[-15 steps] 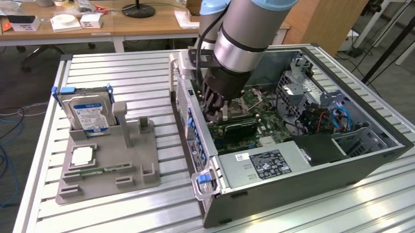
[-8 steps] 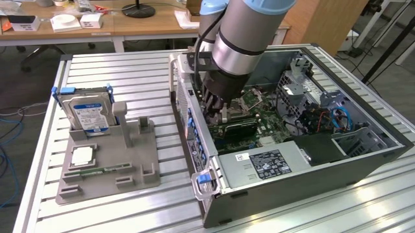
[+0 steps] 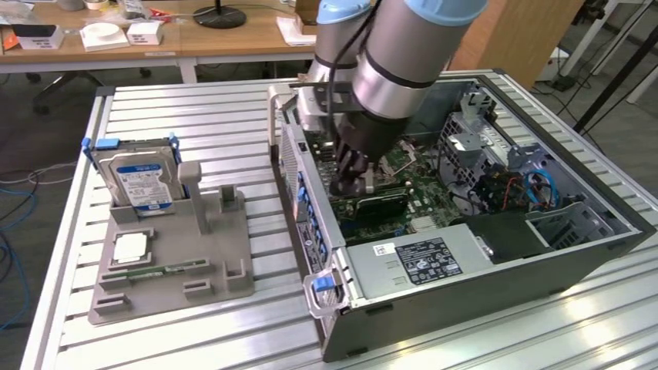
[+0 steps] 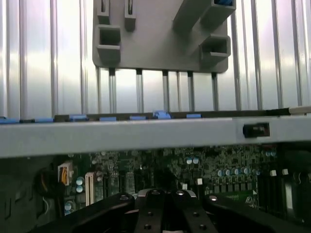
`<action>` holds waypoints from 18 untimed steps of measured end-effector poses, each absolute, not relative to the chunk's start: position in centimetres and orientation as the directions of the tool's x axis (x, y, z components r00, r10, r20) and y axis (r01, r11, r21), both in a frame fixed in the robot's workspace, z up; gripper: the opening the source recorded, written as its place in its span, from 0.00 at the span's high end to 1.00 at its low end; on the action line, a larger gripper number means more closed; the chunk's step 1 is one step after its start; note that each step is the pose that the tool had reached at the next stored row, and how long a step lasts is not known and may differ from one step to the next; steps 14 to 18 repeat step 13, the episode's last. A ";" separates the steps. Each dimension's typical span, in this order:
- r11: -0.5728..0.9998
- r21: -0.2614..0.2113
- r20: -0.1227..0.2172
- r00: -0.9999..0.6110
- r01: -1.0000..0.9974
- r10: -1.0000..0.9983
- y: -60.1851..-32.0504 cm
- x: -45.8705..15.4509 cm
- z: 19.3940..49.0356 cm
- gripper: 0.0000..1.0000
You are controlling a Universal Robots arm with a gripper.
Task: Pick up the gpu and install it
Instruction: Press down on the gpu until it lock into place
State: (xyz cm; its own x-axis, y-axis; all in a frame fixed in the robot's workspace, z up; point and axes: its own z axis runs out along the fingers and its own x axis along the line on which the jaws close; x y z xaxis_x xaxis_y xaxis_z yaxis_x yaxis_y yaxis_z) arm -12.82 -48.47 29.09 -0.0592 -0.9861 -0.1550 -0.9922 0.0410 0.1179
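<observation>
A silver-grey cylindrical robot arm (image 3: 396, 65) with pale blue joint caps and a black band narrows into a dark wrist at upper centre of the exterior view; the black gripper (image 3: 353, 179) shows matte links dotted with small round screws.

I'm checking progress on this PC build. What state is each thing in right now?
gripper: shut, lowered inside the open case.
gpu: standing on edge on the motherboard, right below the gripper.
computer case: lying on its side, side panel off.
hard drive: upright in the grey holder.
grey holder: middle slots empty.
memory stick: standing on its long edge in the holder.
</observation>
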 end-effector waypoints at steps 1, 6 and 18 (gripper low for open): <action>0.041 0.118 -0.155 -0.059 -0.992 -0.986 -48.5 -12.4 29.1 0.89; 0.041 0.118 -0.155 -0.059 -0.992 -0.986 -48.5 -10.3 29.0 0.89; 0.041 0.118 -0.155 -0.059 -0.992 -0.986 -48.5 -10.2 29.0 0.89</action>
